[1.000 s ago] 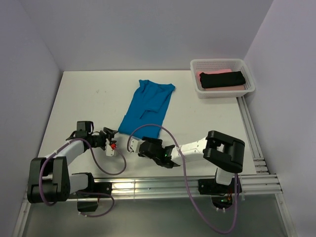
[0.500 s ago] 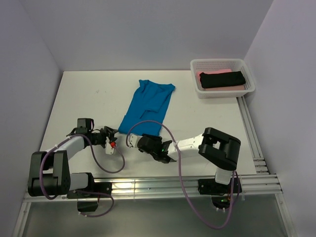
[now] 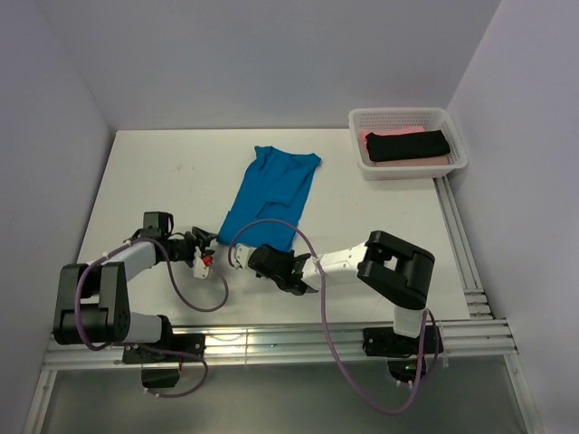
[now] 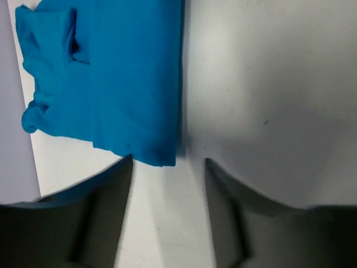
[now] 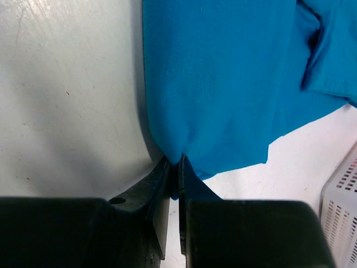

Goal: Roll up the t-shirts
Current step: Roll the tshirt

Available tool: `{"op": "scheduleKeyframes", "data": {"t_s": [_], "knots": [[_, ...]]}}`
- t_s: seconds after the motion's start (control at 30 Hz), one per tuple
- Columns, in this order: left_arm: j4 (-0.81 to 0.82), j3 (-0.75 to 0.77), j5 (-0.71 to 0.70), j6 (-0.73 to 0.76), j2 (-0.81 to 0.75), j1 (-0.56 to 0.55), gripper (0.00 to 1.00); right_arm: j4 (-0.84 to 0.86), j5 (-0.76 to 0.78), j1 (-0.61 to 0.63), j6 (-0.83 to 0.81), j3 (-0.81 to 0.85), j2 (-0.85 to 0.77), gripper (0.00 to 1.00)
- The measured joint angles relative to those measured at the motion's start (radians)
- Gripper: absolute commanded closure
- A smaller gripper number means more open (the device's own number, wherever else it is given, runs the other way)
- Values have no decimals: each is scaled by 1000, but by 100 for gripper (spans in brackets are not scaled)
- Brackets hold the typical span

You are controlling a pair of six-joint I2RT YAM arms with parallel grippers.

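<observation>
Right tool (image 5: pixel 178 163) clamps turquoise t-shirt (image 5: pixel 223 84) hem; left tool (image 4: pixel 168 163) apart (just off its corner).

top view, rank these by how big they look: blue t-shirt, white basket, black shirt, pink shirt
1. white basket and blue t-shirt: about alike, unranked
2. black shirt
3. pink shirt, mostly hidden under the black one

Over the last second, draws the black two-finger right gripper (image 3: pixel 238 257) leftward and slightly upward across the lower middle of the top view, up to the near hem of the bright turquoise-blue cloth t-shirt (image 3: pixel 271 190). Pulls that arm's elbow left too. Nudges the black left gripper (image 3: pixel 204 251) a little higher, toward the same hem.
</observation>
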Motion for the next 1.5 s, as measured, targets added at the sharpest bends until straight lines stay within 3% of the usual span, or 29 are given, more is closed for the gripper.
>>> {"op": "scheduleKeyframes", "data": {"t_s": [0.2, 0.33, 0.53, 0.67, 0.9, 1.0, 1.17, 1.27, 1.33, 1.5], "knots": [[64, 2, -22, -31, 25, -12, 35, -5, -8, -2, 0, 2, 0, 98], [92, 21, -53, -72, 57, -54, 52, -13, -15, -5, 0, 6, 0, 100], [142, 24, -86, -106, 71, -93, 62, -14, -24, -10, 3, 7, -3, 100], [154, 31, -108, -112, 97, -102, 63, -17, -34, -13, 4, 7, -6, 100], [174, 39, -124, -106, 115, -105, 50, -20, -44, -17, 4, 7, -8, 100], [195, 39, -128, -105, 119, -105, 52, -20, -45, -18, 4, 7, -8, 100], [218, 39, -133, -102, 138, -106, 67, -23, -58, -23, 6, 7, -14, 100], [219, 39, -137, -93, 155, -106, 92, -26, -65, -26, 8, 7, -16, 100], [219, 39, -140, -94, 159, -109, 99, -28, -70, -27, 8, 7, -17, 100], [186, 55, -155, -80, 158, -114, 100, -48, -88, -31, 18, 16, -21, 100]]}}
